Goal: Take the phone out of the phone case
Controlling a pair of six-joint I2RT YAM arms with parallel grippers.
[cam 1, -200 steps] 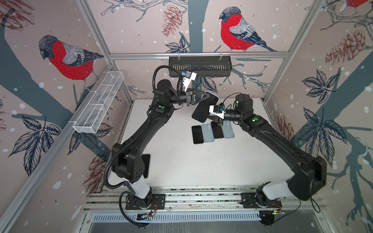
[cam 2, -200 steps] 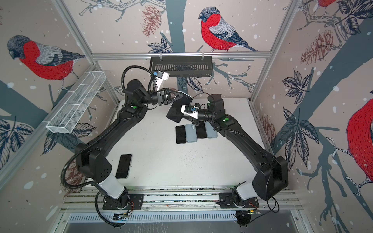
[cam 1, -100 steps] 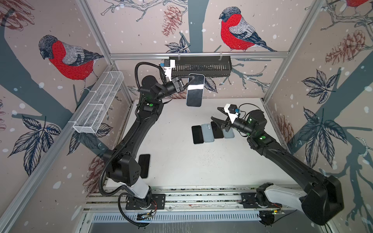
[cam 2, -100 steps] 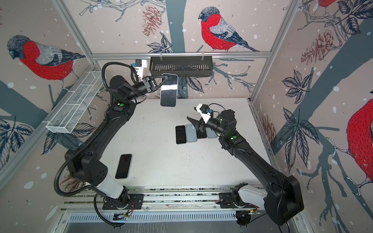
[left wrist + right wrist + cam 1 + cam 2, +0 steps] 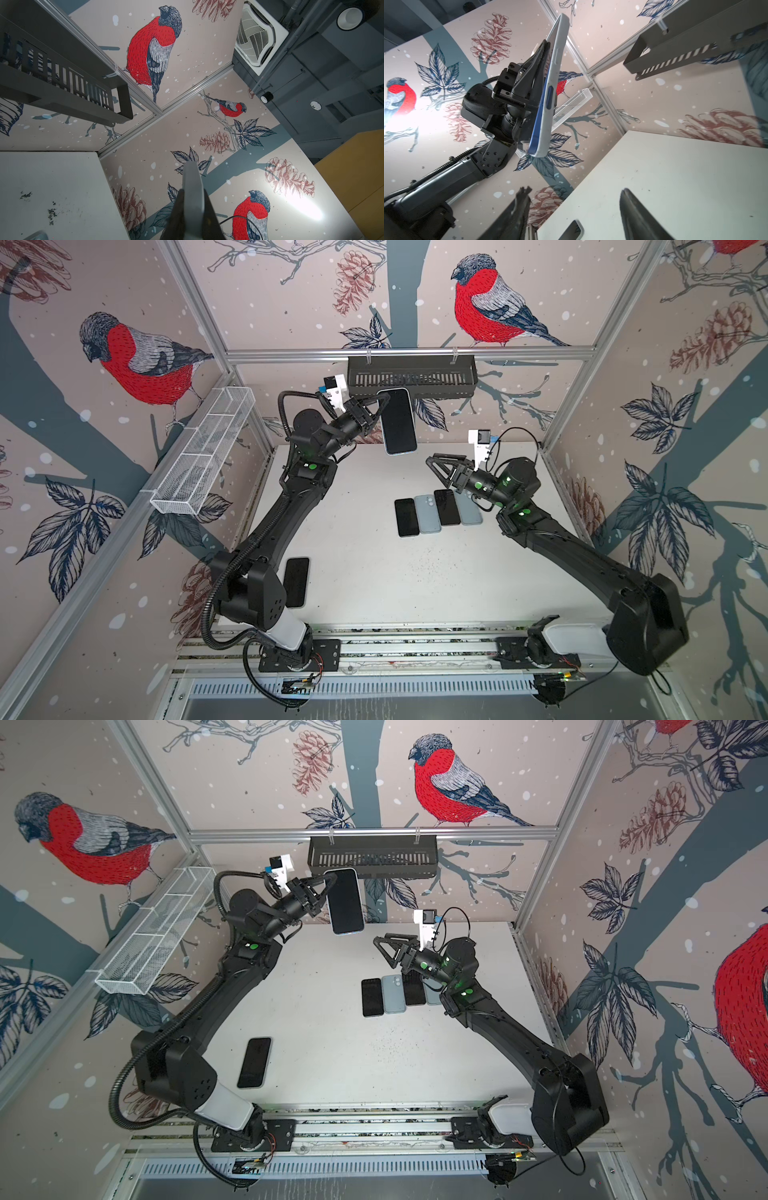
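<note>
White case (image 5: pixel 558 54) edge between left jaws

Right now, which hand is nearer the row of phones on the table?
Right. The right hand hovers open by the row; the left hand is high by the black basket, gripping a cased phone.

Both top views look down from high above the six o'clock edge of the counter (image 5: pixel 374 585), nearly identical. Both wrist cameras tilt upward, sharing the basket (image 5: pixel 52 99) at twelve o'clock; the right one closely faces the phone (image 5: pixel 539 118).
</note>
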